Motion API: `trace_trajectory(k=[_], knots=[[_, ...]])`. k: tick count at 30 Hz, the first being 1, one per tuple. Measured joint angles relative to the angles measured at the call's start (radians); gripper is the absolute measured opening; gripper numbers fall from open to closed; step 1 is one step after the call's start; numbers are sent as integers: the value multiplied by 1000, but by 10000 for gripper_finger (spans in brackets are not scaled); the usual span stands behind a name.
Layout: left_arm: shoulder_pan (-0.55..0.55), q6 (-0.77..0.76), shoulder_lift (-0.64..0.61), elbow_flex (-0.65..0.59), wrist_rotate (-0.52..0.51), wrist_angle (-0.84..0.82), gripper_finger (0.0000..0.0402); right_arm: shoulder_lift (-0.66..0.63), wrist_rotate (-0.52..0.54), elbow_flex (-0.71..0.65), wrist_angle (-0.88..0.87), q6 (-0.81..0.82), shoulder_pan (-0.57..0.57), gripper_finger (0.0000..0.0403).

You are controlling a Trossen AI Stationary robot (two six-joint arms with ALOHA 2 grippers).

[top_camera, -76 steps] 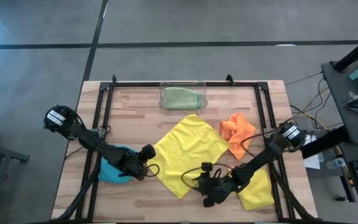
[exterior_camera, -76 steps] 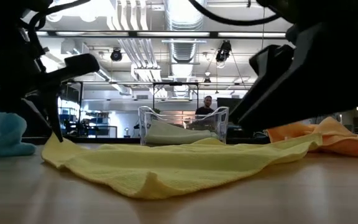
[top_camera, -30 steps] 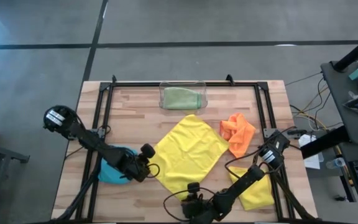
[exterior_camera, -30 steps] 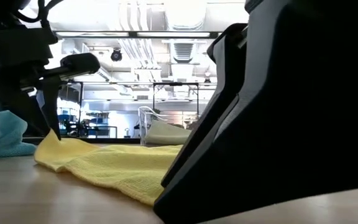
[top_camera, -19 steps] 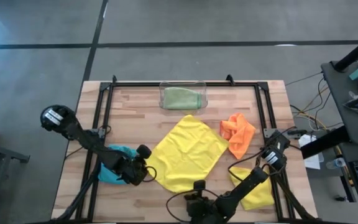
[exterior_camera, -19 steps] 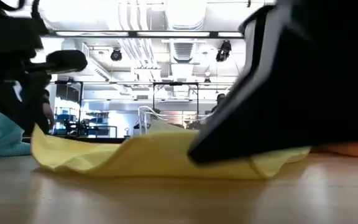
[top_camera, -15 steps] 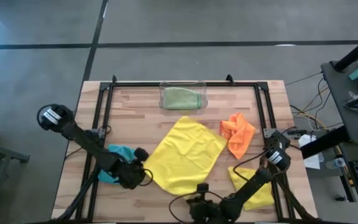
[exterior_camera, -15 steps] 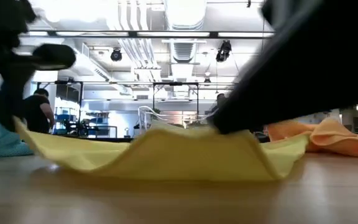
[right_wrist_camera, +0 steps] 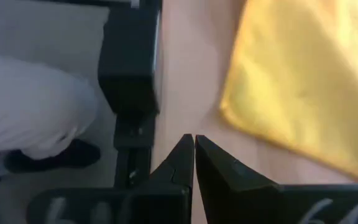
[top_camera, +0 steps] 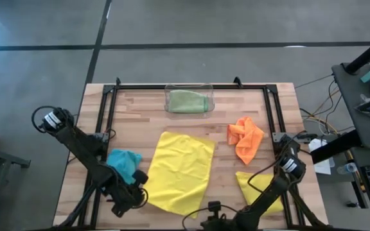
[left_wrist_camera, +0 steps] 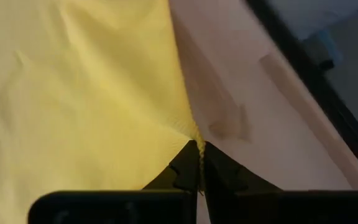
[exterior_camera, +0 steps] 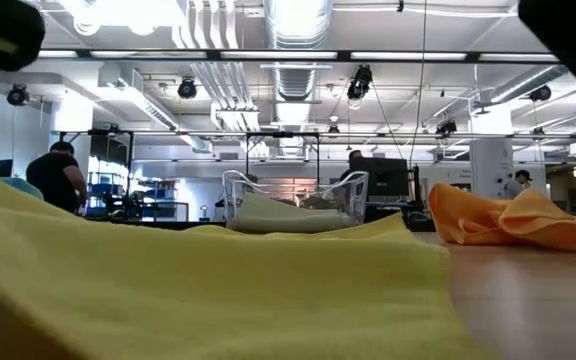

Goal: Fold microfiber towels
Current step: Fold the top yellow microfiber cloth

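The left hand [left_wrist_camera: 197, 152] is clenched on a corner of the big yellow towel [top_camera: 180, 172], which lies spread in the middle of the worktop [top_camera: 146, 112] near its front edge, with that corner lifted. The right hand [right_wrist_camera: 194, 146] is clenched on nothing, over bare wood at the front edge, beside the big towel's front right corner, with a second yellow towel [top_camera: 262, 189] farther to the right. A blue towel [top_camera: 124, 163] lies bunched at the left, an orange towel [top_camera: 245, 136] at the right, and a green towel [top_camera: 188, 101] sits in the clear bin [top_camera: 169, 96].
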Motion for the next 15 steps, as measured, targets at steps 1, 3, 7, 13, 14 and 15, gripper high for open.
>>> trace_trajectory(k=[1, 3, 7, 13, 14, 15], knots=[[2, 26, 0, 10, 0, 1, 0, -9, 22, 0, -5, -4, 2, 8], [10, 63, 0, 20, 0, 1, 0, -22, 58, 1, -20, -4, 2, 8], [25, 88, 0, 24, -1, 0, 0, -21, 91, 0, -55, -8, 2, 9], [47, 88, 0, -1, -12, -1, 0, 12, 54, -6, -64, -54, -20, 50], [50, 88, 0, -5, -16, -1, 0, 16, 53, -6, -57, -61, -23, 63], [51, 88, 0, -8, -18, 0, 0, 18, 54, -6, -51, -71, -23, 78]])
